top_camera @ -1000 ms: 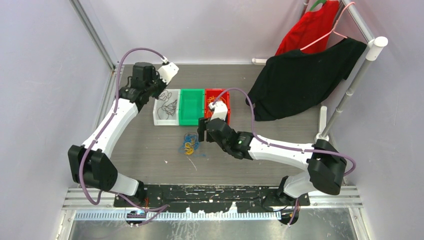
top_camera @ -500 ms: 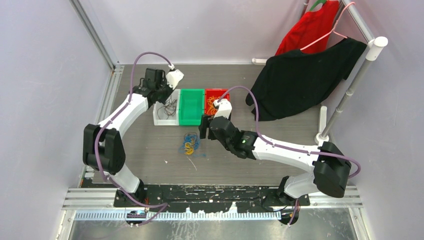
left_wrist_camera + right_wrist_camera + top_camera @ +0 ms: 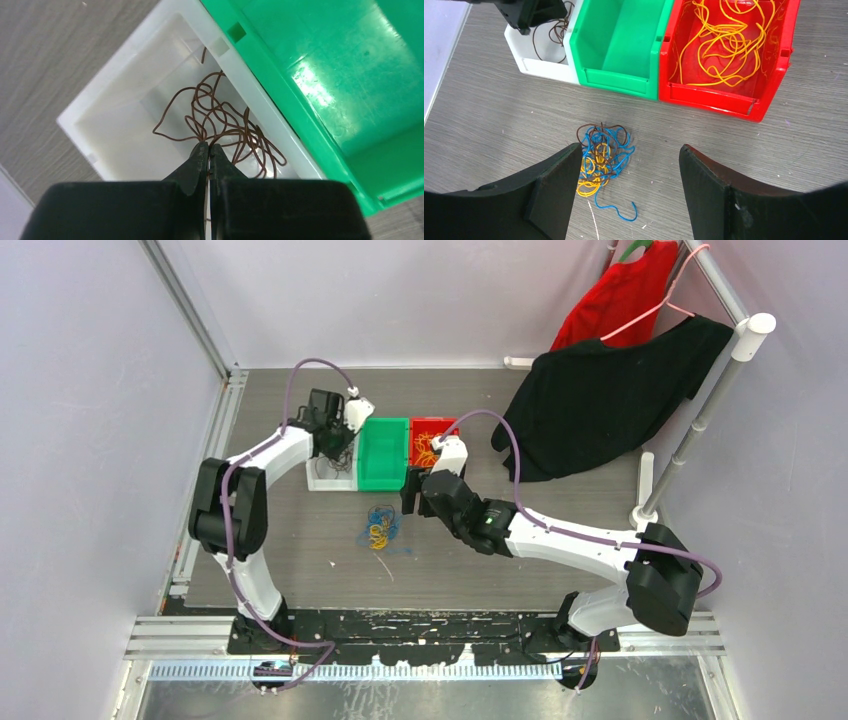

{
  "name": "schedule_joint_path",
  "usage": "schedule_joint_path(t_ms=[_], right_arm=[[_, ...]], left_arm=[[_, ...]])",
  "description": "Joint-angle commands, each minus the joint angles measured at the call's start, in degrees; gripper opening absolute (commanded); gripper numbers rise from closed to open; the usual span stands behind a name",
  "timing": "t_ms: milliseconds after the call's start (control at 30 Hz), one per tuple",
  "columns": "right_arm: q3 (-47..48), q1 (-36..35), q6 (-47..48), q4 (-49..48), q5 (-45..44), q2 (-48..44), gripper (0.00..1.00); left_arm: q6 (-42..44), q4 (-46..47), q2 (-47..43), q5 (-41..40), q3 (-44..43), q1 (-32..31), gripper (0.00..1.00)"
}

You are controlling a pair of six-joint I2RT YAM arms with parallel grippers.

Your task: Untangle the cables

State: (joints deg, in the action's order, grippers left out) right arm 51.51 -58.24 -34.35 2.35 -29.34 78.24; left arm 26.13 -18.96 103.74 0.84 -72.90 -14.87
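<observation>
Within the last second the left arm had folded inward, bringing the left gripper (image 3: 207, 150) over the white bin (image 3: 100, 95). Its fingers were pressed together just above the brown cables (image 3: 220, 125) lying there; whether a strand was caught, I could not tell. The right gripper (image 3: 629, 150) hung spread, with the tangled cables (image 3: 601, 162) on the bench below and between its fingers. A strand snagged on the left gripper could ride back out. A broad right-hand grab could drag the whole knot.
</observation>
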Motion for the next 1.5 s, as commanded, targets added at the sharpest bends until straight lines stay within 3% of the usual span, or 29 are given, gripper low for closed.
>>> schedule_joint_path(t_ms=[0,167,233,333,500,700,867,1033,1133,1267,1467], right_arm=[[0.0,0.4,-1.1,-1.0,-0.8,-3.0,0.76],[-0.1,0.4,-1.1,-0.9,-0.3,-3.5,0.76],[-0.2,0.5,-0.8,-0.9,0.0,-3.8,0.76],[-0.1,0.5,-0.2,-0.7,0.6,-3.8,0.78],[0.3,1.6,-1.0,-0.5,3.1,-3.2,0.78],[2.0,3.0,-1.2,0.7,5.6,-2.0,0.77],[1.9,3.9,-3.0,2.9,6.4,-1.7,0.76],[-0.2,5.3,-4.5,2.9,6.5,-3.7,0.75],[-1.1,5.9,-4.6,3.0,6.7,-4.9,0.74],[-1.7,6.5,-5.1,3.7,7.8,-5.9,0.69],[-2.4,6.6,-5.6,4.4,7.6,-7.8,0.66]], left_arm=[[-0.7,4.3,2.3,-2.5,-0.8,0.2,0.00],[0.7,7.0,3.3,-5.4,-1.0,0.2,0.01],[0.6,4.4,2.2,-4.3,-2.3,0.2,0.10],[0.3,-1.8,0.0,-1.2,-5.2,0.3,0.31],[-0.6,-8.5,-5.0,1.9,-7.6,0.3,0.42],[-2.4,-20.3,-8.2,4.7,-12.5,0.3,0.66],[-4.6,-27.9,-13.3,14.0,-9.7,-0.3,0.80],[-4.2,-31.8,-20.2,23.5,-1.2,-4.3,0.81],[-2.4,-31.5,-22.5,29.8,3.9,-7.4,0.77],[-0.8,-29.6,-20.6,34.2,7.1,-9.5,0.64],[-2.7,-24.6,-13.5,33.3,5.7,-9.6,0.55]])
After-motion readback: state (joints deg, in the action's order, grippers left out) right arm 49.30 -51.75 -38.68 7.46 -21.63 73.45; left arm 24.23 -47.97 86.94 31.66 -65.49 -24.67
